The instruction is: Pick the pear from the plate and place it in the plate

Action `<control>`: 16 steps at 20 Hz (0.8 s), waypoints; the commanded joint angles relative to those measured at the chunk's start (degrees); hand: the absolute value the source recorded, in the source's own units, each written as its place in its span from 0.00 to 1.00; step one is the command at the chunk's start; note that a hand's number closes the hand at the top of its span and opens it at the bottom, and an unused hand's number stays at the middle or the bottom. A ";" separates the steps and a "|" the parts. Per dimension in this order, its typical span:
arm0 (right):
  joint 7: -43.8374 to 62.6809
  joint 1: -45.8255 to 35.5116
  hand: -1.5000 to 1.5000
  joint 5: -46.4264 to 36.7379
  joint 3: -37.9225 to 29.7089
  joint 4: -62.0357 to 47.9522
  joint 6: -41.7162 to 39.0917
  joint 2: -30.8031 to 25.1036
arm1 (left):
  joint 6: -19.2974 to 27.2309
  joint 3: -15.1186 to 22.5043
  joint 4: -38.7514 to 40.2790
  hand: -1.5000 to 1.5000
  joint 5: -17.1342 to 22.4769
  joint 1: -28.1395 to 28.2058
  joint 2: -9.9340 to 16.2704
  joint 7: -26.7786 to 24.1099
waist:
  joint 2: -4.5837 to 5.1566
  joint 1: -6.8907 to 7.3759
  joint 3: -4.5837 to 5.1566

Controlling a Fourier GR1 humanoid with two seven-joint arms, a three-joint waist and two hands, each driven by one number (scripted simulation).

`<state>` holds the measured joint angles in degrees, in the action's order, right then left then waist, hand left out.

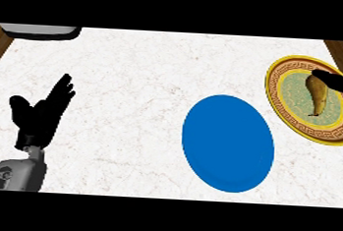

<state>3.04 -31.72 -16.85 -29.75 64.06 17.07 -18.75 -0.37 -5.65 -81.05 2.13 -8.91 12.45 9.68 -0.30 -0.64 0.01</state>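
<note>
The pear [317, 94] is seen lying on the gold-rimmed patterned plate [283, 106] at the counter's right edge. Dark fingers of the right hand [339, 83] touch its top; their grip cannot be told. The blue plate [227, 142] lies beside. The left hand [39, 114] rests open at left.

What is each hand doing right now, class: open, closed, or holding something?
Left hand: open, fingers up, holding nothing.
Right hand: only fingers show, at the pear; grip cannot be told.
</note>
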 commanded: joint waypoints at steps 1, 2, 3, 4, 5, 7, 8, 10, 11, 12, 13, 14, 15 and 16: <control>-2.56 1.77 0.00 6.87 -2.11 -1.16 -4.35 -1.05 | 0.55 0.86 -0.06 0.50 -1.02 0.40 -1.34 -0.51 | 0.31 0.69 -0.02; -0.36 5.52 0.00 8.08 -2.33 4.43 -6.14 -1.82 | 1.04 1.45 -3.84 0.50 -1.42 1.55 -1.32 1.69 | 0.17 0.49 -0.02; -4.30 8.53 0.00 8.84 -2.54 4.43 -6.28 -1.25 | 0.28 0.71 0.30 0.50 -1.07 -0.36 -1.29 0.19 | 0.25 0.37 -0.01; -2.06 7.97 0.00 8.51 -1.06 4.80 -7.19 -2.84 | -0.16 -0.21 2.82 0.50 -1.01 -2.27 -0.81 -0.32 | 0.29 0.44 0.00; -4.69 9.38 0.00 9.96 -2.48 5.21 -6.82 -2.69 | -2.58 -0.69 -0.38 0.50 1.33 -0.59 0.03 1.34 | 0.26 0.54 -0.01; -6.44 9.79 0.00 12.23 -3.98 3.53 -8.07 -4.76 | 0.17 0.41 2.49 0.50 -1.44 -1.90 -2.00 -0.82 | 0.31 0.50 -0.01; -7.28 6.92 0.00 11.93 -3.08 -0.53 -7.12 -6.09 | 1.55 0.42 3.17 0.50 -2.74 -3.91 -2.15 -0.23 | 0.35 0.67 -0.01; -8.02 12.59 0.00 10.93 -1.14 3.65 -6.07 -2.75 | 0.15 0.88 -4.55 0.50 -2.05 1.45 -1.28 2.93 | 0.27 0.76 -0.02; -8.41 12.06 0.00 12.34 -2.05 2.40 -7.31 -5.37 | 1.24 0.00 0.47 0.50 -2.22 -1.80 -2.41 0.61 | 0.31 0.64 -0.01; -11.03 16.62 0.00 13.63 -3.60 5.03 -8.25 -3.62 | 1.59 1.03 -1.73 0.50 -3.00 0.35 -2.70 0.69 | 0.26 0.51 -0.01; -10.52 14.73 0.00 14.70 -5.20 1.48 -9.67 -7.25 | 1.44 1.75 -3.24 0.50 -2.63 1.27 -3.60 1.45 | 0.28 0.66 -0.02; -11.42 16.16 0.00 14.13 -3.74 3.11 -8.13 -5.43 | -1.50 -1.61 1.52 0.50 -0.55 -1.43 -0.73 0.01 | 0.31 0.56 -0.01; -5.68 14.27 0.00 13.91 -2.55 4.93 -7.08 -7.04 | 0.28 -0.24 0.65 0.50 -2.65 -1.09 -1.93 0.67 | 0.29 0.62 0.00; -8.70 15.12 0.00 14.24 -3.54 2.90 -6.62 -6.65 | -1.49 -2.18 2.75 0.50 -0.95 -3.52 -0.32 -0.23 | 0.32 0.57 0.00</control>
<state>-5.21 -17.92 -3.75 -32.94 67.50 9.73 -24.25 -0.48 -6.04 -80.79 0.45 -10.11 10.93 10.27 -0.02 -0.06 0.00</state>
